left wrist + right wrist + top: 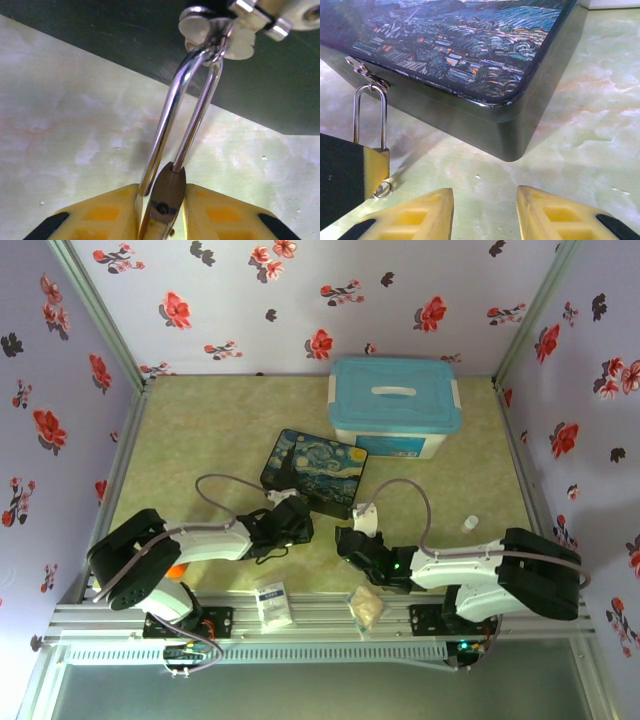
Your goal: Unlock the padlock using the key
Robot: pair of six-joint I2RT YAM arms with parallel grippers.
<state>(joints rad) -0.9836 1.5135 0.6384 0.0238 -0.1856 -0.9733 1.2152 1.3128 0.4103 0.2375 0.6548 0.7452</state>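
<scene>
The padlock (167, 192) hangs by its silver shackle (172, 100) from the hasp on the near side of the dark starry-night box (315, 470). My left gripper (160, 196) is shut on the padlock body, one yellow finger on each side. From the right wrist, the shackle (384, 120) runs down behind the left gripper's black-and-yellow finger (350, 175), and the key's round metal head shows below it. My right gripper (484, 194) stands open over bare table, just short of the box corner. The key is in the bottom of the padlock.
A blue-lidded plastic bin (395, 405) stands behind the box. A small white cap-like piece (470, 524) lies to the right. Two small packets (272, 602) (366, 608) rest on the front rail. Flowered walls close in three sides.
</scene>
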